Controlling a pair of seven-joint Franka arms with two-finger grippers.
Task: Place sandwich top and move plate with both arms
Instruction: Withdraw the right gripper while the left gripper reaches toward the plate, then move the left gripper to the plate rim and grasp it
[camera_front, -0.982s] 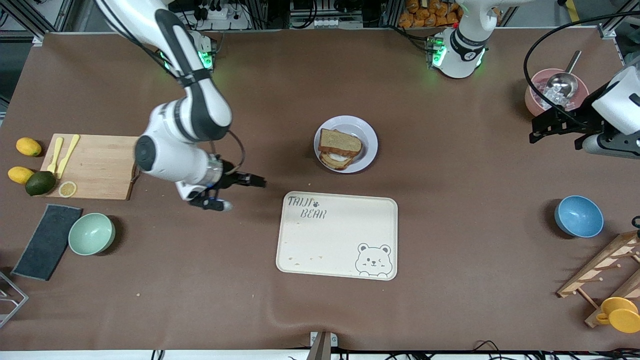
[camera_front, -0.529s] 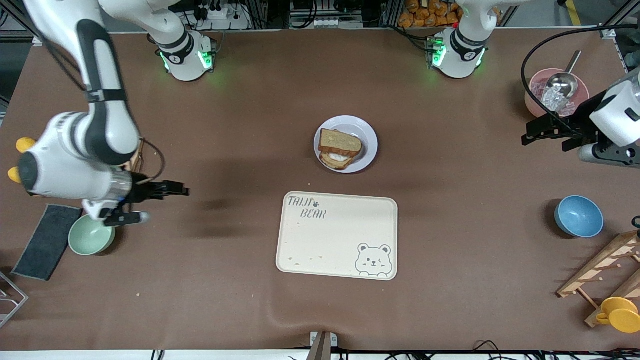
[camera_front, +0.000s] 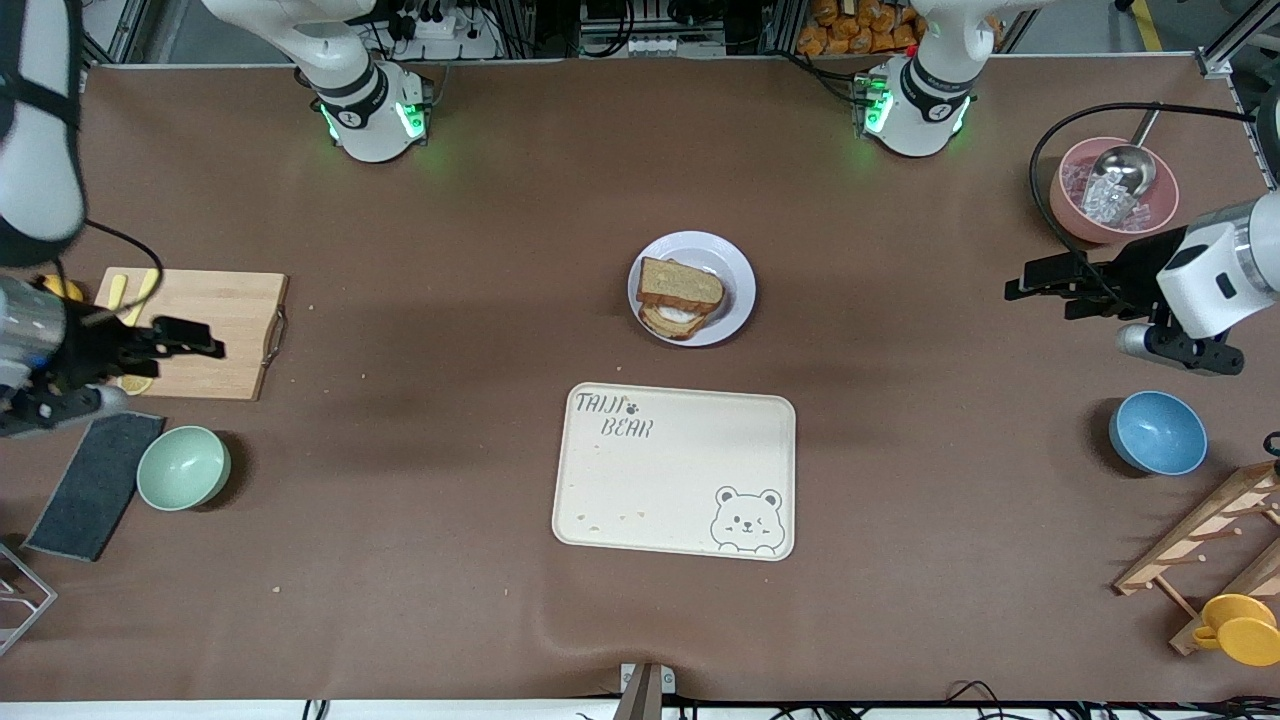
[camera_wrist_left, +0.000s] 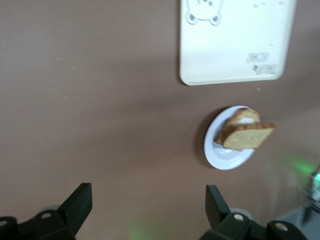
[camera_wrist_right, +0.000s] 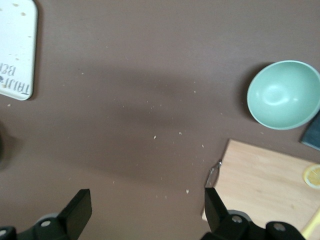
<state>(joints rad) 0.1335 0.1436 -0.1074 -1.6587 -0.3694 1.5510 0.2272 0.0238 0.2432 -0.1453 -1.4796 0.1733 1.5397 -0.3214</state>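
Fingers spread wide and empty on both the left gripper (camera_front: 1035, 290), over bare tabletop (camera_front: 450, 250), and the right gripper (camera_front: 185, 340), over the cutting board (camera_front: 215, 320), presumably since the sandwich top (camera_front: 681, 284) already caps the egg slice on the plate (camera_front: 735, 280).

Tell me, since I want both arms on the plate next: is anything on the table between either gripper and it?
Nothing visible. The plate, bearing the sandwich top, has bare table toward both ends. The left gripper hangs near the pink bowl; the right gripper is over the cutting board. Both are open.
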